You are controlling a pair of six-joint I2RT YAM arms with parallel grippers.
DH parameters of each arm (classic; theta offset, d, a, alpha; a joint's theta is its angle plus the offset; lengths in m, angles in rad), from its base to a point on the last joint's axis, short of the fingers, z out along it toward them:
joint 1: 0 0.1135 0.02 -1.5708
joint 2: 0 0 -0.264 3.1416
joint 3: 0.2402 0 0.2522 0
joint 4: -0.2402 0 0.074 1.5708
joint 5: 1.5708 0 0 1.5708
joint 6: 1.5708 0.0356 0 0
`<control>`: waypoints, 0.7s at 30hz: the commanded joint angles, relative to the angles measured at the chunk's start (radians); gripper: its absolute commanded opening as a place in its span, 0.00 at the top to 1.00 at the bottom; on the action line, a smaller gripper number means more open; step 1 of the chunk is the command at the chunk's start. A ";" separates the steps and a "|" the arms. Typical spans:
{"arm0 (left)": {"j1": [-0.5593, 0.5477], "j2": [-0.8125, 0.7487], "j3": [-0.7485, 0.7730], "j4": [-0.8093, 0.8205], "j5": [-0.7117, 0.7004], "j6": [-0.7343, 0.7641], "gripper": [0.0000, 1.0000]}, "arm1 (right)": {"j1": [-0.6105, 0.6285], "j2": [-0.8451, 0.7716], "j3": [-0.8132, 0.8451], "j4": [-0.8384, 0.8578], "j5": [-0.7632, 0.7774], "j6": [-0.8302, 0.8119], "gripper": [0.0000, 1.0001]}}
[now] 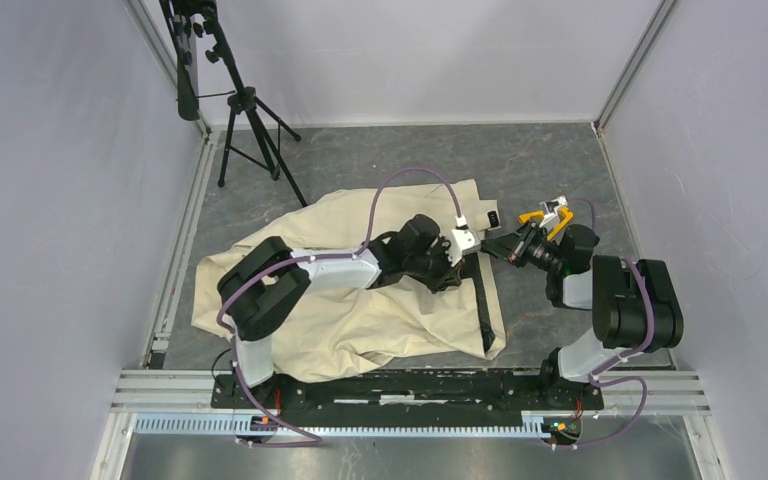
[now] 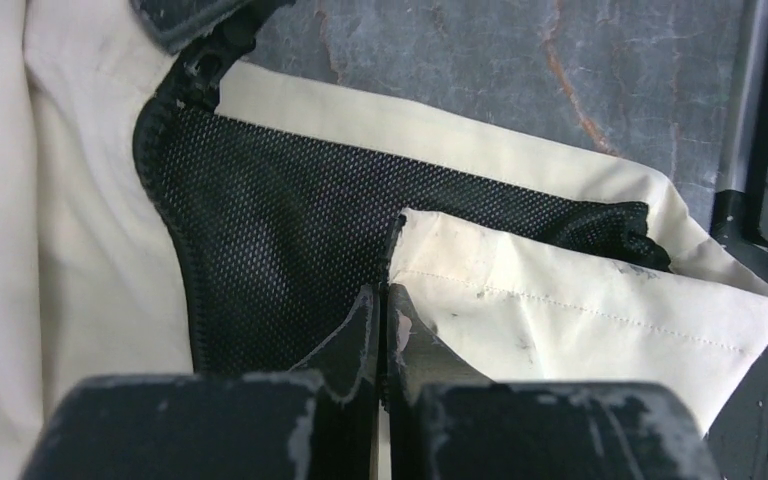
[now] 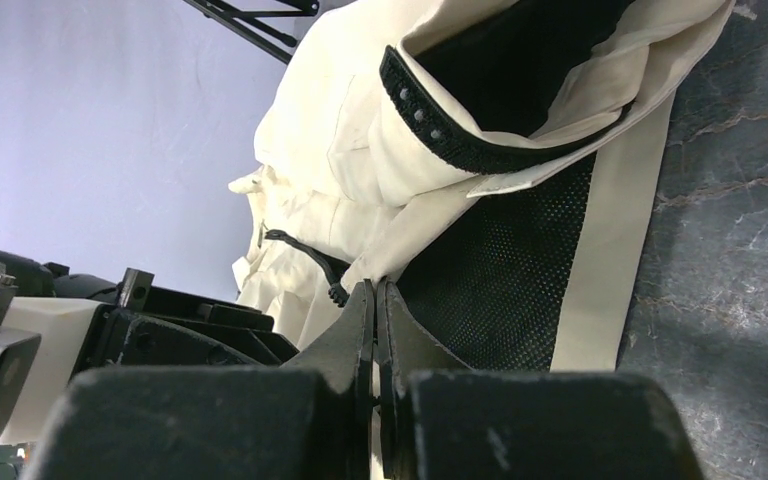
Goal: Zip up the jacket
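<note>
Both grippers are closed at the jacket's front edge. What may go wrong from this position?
The left gripper seems to pinch only the very edge of the jacket, so a pull may slip the fabric out.
The right gripper grips an equally thin edge beside the black mesh lining and may lose it too.
In the top view the two grippers sit close together, so they may bump each other.

no legible text, no labels, no numbers
</note>
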 commanded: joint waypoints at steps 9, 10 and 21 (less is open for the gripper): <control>0.121 0.133 0.241 -0.200 0.332 0.035 0.98 | -0.004 -0.032 -0.062 0.284 -0.061 0.048 1.00; 0.130 0.141 0.251 -0.204 0.346 0.024 0.98 | -0.004 -0.026 -0.065 0.310 -0.062 0.062 1.00; 0.138 0.150 0.280 -0.199 0.394 -0.030 0.98 | -0.003 -0.025 -0.078 0.309 -0.049 0.021 1.00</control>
